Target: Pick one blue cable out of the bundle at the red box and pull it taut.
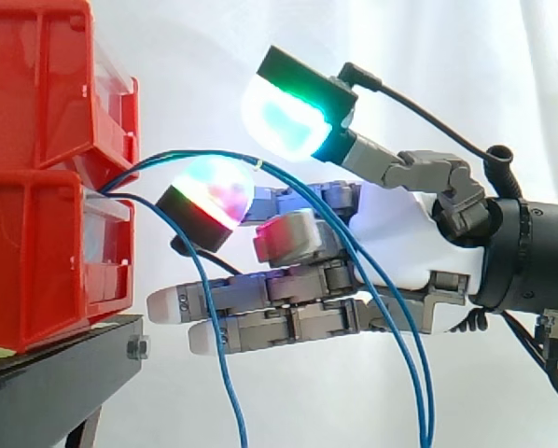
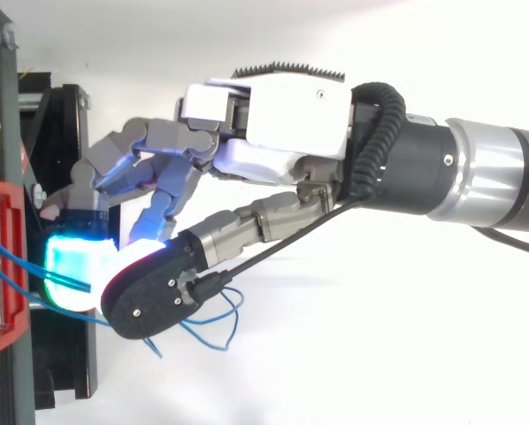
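Blue cables run off btm edge; red bins cut at left.

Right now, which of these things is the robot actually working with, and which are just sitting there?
Part of the job:
- blue cables hanging out of the boxes
- red boxes
- the robot's hand, reaching in among the cables

Just there:
- black stand under the boxes
- white curtain behind

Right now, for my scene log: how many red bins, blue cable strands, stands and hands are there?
Red bins: 2
Blue strands: 3, counted in the side view
Stand: 1
Hand: 1
Total: 7
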`<state>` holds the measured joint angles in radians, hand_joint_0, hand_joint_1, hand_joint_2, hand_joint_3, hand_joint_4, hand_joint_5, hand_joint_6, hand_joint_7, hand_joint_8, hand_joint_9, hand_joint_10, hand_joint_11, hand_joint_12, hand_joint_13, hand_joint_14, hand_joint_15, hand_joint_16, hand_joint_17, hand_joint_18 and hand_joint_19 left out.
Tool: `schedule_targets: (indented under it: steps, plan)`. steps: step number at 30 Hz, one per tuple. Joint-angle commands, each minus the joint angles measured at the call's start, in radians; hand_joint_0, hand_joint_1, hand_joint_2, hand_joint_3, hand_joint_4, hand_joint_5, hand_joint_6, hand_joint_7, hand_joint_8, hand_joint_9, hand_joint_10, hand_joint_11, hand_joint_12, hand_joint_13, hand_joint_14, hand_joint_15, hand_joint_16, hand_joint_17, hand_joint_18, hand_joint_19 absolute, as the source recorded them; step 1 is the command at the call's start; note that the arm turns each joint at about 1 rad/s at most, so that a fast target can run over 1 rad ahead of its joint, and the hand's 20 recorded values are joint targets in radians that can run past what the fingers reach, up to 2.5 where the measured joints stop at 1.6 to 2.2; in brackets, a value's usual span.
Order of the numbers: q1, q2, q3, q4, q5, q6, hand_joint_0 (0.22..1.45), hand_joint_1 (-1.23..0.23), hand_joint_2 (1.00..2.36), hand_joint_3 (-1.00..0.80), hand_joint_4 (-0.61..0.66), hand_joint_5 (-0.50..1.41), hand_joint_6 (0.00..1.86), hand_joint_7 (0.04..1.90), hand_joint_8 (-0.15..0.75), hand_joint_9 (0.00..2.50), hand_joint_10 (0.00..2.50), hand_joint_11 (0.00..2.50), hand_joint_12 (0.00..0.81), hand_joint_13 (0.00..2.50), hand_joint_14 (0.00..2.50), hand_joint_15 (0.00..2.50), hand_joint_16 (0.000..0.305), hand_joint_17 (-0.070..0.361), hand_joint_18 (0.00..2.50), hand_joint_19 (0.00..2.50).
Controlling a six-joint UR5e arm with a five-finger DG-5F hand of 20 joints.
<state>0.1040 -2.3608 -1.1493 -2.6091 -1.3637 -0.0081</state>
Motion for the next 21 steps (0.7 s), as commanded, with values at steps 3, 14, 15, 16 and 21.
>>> schedule_targets:
  steps: [3,14,15,16,21]
  plan:
    - [0.002,0.000,0.000,0.000,0.002,0.000,0.59,-0.59,1.00,-0.49,0.22,-0.23,0.84,0.74,0.439,0.98,0.01,0.63,0.364,0.40,0.00,0.10,0.057,0.128,0.39,0.12]
    - [0.003,0.000,-0.001,-0.025,0.009,0.017,0.63,-0.68,1.01,-0.32,0.17,-0.22,0.89,0.78,0.401,0.96,0.01,0.83,0.368,0.38,0.00,0.13,0.056,0.126,0.40,0.14]
    - [0.003,0.000,-0.001,-0.029,0.011,0.019,0.63,-0.69,1.01,-0.28,0.17,-0.22,0.90,0.78,0.399,0.96,0.01,0.84,0.370,0.38,0.00,0.13,0.056,0.126,0.40,0.14]
    - [0.003,0.000,-0.001,-0.031,0.011,0.019,0.63,-0.69,1.02,-0.25,0.16,-0.22,0.90,0.78,0.399,0.96,0.01,0.85,0.370,0.38,0.00,0.13,0.056,0.126,0.41,0.14]
    - [0.005,0.000,-0.001,-0.043,0.011,0.019,0.65,-0.73,1.02,-0.18,0.14,-0.22,0.91,0.78,0.402,0.95,0.01,0.88,0.373,0.39,0.00,0.14,0.056,0.125,0.43,0.13]
